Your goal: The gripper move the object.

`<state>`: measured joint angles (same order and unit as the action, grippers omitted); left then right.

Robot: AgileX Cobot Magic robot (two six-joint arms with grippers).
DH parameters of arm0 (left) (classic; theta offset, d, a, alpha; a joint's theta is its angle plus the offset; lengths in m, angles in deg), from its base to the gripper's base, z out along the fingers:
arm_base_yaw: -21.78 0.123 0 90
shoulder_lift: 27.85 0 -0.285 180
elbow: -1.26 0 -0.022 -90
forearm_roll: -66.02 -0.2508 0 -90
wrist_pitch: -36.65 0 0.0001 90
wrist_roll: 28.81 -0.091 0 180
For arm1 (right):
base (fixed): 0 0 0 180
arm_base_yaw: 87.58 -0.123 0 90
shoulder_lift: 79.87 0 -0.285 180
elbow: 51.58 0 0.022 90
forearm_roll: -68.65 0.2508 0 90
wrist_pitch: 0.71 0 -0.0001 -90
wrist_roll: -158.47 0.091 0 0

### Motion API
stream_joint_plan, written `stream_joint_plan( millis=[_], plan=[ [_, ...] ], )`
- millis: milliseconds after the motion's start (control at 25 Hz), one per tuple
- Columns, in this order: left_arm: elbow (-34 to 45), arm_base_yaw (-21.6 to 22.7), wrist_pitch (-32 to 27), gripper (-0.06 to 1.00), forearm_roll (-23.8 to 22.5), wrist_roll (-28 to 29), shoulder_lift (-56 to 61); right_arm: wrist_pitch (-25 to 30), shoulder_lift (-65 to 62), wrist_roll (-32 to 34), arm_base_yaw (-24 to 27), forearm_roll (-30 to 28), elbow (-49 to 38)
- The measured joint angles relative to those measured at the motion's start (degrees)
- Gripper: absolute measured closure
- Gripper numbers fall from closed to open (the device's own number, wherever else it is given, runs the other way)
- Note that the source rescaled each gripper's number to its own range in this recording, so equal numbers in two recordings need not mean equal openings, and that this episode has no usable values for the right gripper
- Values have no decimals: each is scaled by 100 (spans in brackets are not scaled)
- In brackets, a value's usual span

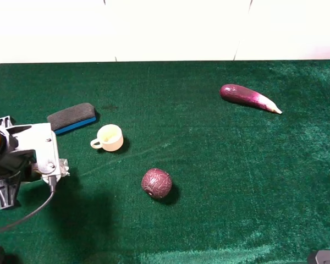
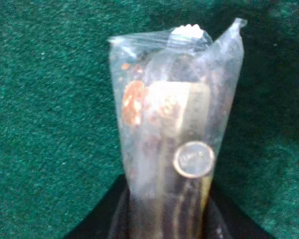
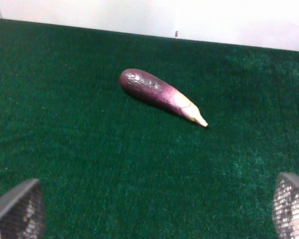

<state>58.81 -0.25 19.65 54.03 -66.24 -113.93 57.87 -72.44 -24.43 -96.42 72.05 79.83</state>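
Note:
The clear plastic packet (image 2: 169, 134) with crimped ends and tan and yellow contents fills the left wrist view, above the green cloth. My left gripper (image 2: 164, 226) is shut on its near end, with black fingers (image 2: 102, 224) on both sides. In the exterior high view the left gripper (image 1: 54, 171) sits at the table's left edge under its silver-white bracket, and only the packet's tip (image 1: 62, 166) shows. My right gripper (image 3: 149, 214) is open and empty, with the purple eggplant (image 3: 157, 93) well ahead of it.
A grey-and-blue eraser block (image 1: 72, 117), a cream cup (image 1: 109, 137) and a dark red ball (image 1: 157, 183) lie on the green cloth (image 1: 220, 181). The eggplant (image 1: 247, 97) lies at the back right. A black cable (image 1: 27, 212) trails from the left arm.

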Motion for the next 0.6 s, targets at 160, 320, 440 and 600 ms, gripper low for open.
stream_joint_plan(
  millis=[160, 320, 440, 600],
  plan=[
    [0, 123, 121, 78, -42, 0, -121, 0, 0, 0, 0, 0, 0],
    [-5, 123, 377, 77, -23, 0, -656, 0, 0, 0, 0, 0, 0],
    [-5, 123, 634, 73, -18, 0, -919, 0, 0, 0, 0, 0, 0],
    [-5, 129, 730, 53, 5, 0, -966, 0, 0, 0, 0, 0, 0]
  ],
)
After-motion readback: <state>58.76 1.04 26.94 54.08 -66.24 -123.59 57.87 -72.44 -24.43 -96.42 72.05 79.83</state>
